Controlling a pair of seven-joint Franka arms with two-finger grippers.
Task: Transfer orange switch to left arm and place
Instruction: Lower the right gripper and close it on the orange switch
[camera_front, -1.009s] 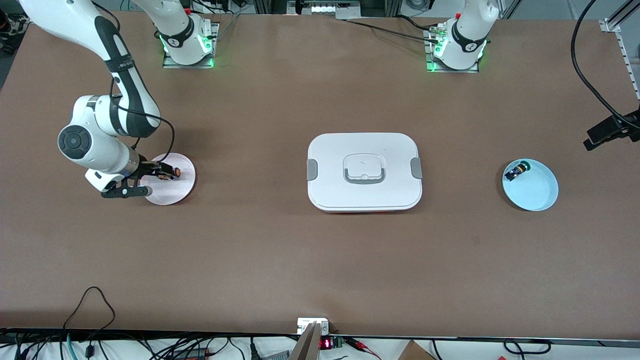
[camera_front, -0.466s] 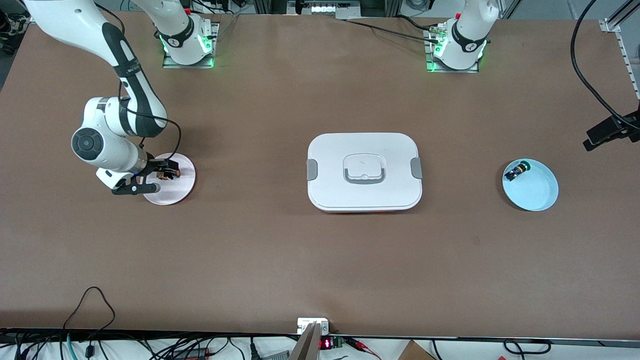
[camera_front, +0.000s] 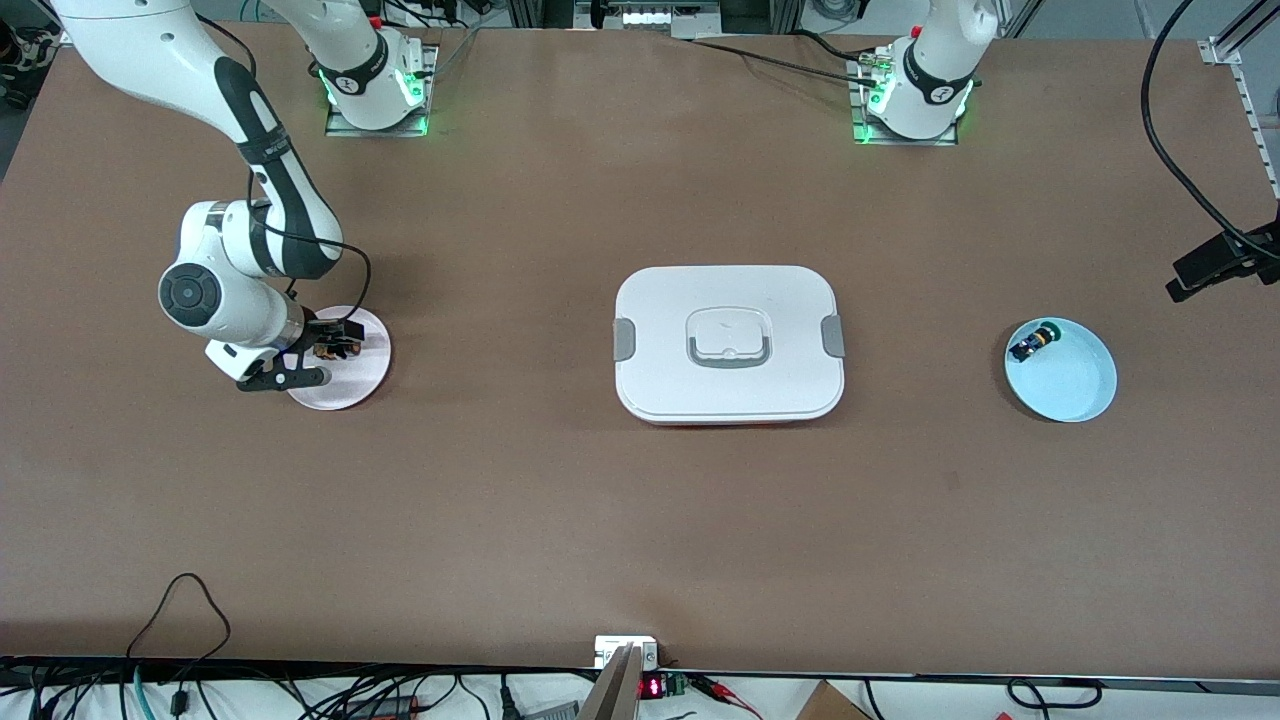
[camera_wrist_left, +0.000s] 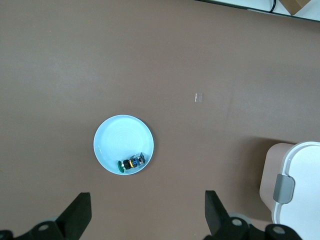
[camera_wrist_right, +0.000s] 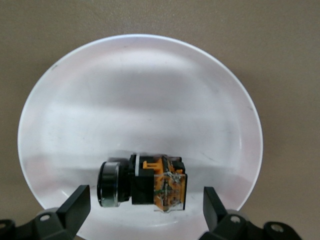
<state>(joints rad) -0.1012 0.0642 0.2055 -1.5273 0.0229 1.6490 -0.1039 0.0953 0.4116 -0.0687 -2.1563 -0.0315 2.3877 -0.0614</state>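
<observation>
The right arm's black two-finger gripper (camera_front: 322, 360) hangs low over a small round pale pink plate (camera_front: 362, 380) that sits toward the right arm's end of the brown table (camera_front: 560, 520). Its fingers (camera_wrist_right: 75, 205) are spread wide, one on each side of the orange switch (camera_wrist_right: 150, 181) — a small black push-button body with an orange block, tan terminals and a dark round cap — and they do not touch it. The switch lies on its side on the plate, a little off the plate's middle, as the right wrist view shows. In the front view it shows only as a small dark and orange patch between the fingers (camera_front: 326, 350).

The large white rounded-rectangle plastic box (camera_front: 728, 343), with grey side clips and a recessed grey handle in its lid, stands at the middle of the table, well apart from the pink plate.

Toward the left arm's end of the table lies a small round light blue plate (camera_front: 1075, 385). On it, near the rim, rests a small blue-black switch with a green tip (camera_front: 1032, 343).

The left gripper (camera_wrist_left: 145, 217) waits high above the table, over bare brown surface near the blue plate (camera_wrist_left: 120, 137) — its fingers stand wide apart and hold nothing. A corner of the white box (camera_wrist_left: 300, 185) shows at the edge of the left wrist view.
</observation>
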